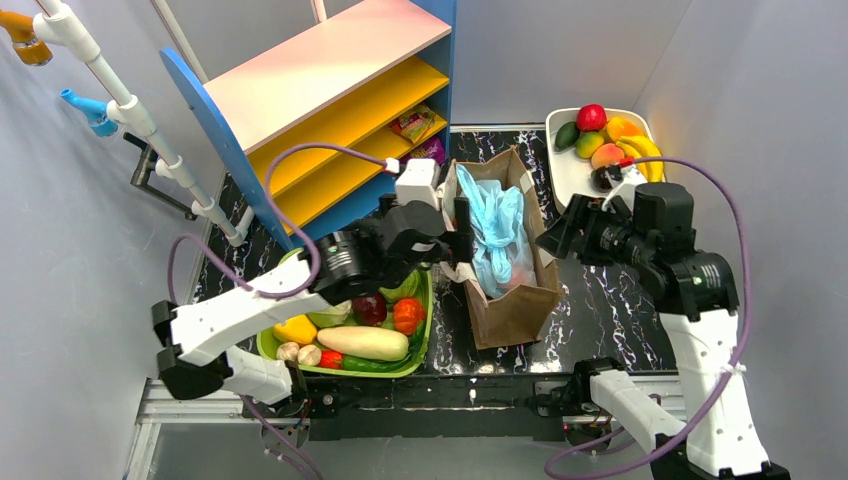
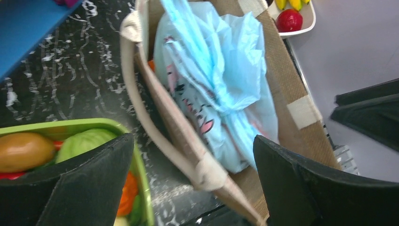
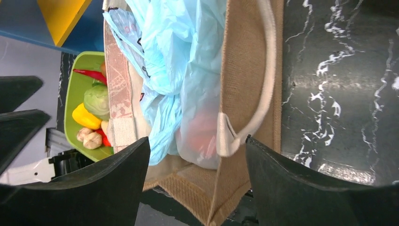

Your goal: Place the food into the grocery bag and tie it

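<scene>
Black fingers of left gripper fill the near edge of its wrist view, spread wide with nothing between them. Same for right gripper: jaws well apart, holding nothing.

Thin, crinkly light-blue plastic grocery bag with dark printed drawings sits just ahead of both grippers and between them. It is stuffed inside a stiff brown woven bag with cream strap handles. Round reddish-orange food shows through the plastic, low down, straight ahead of right gripper. The plastic pinches to a waist ahead of left gripper, which looks like a knot. How tight it is, cannot tell.

Judgement: food is in and the tie is likely made or close to it, with neither arm gripping.

Green plastic tray of vegetables lies just beside left gripper's outer finger. White dish of fruit sits off right gripper's far side. Black marbled tabletop runs along right gripper's outer side.

Risks:
- A spread finger could hook a cream handle loop on pulling back, since the loop hangs right in front of right gripper. That would drag or tip the brown woven bag.
- A loose knot could slip undone if the slack plastic catches on a finger pad.
- Left gripper's outer finger could clip the tray rim if it swings sideways.
</scene>
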You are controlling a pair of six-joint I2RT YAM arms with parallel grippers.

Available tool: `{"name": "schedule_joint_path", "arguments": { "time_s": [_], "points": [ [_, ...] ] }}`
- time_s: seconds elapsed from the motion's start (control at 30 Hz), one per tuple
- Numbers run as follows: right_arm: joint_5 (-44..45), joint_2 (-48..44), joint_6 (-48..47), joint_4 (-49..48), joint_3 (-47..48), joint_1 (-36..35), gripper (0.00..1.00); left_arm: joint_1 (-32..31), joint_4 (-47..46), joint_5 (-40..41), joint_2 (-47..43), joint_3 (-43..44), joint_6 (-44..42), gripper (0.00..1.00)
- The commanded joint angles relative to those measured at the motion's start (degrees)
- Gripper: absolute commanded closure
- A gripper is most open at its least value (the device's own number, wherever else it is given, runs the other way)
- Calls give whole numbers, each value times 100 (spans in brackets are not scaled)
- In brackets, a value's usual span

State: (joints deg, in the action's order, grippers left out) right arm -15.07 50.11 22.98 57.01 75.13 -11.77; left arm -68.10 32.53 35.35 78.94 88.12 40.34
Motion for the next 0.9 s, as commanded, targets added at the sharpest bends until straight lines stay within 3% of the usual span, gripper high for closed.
{"name": "schedule_joint_path", "arguments": {
  "time_s": [0.0,0.23,0.43,0.87],
  "points": [
    [666,-380,168,434,469,-29,19,-28,1088,296,-941,-112,-356,2],
    [1426,-587,552,1215,696,-27,19,-28,2225,699,-2284,-965,72,2],
    [1374,-1046,505,1550,718,-29,18,-28,3493,1207,-3584,-1536,635,2],
    [1275,-2467,1335,2296,-679,-27,15,-28,5200,2281,-6040,-2089,1197,2]
  ]
}}
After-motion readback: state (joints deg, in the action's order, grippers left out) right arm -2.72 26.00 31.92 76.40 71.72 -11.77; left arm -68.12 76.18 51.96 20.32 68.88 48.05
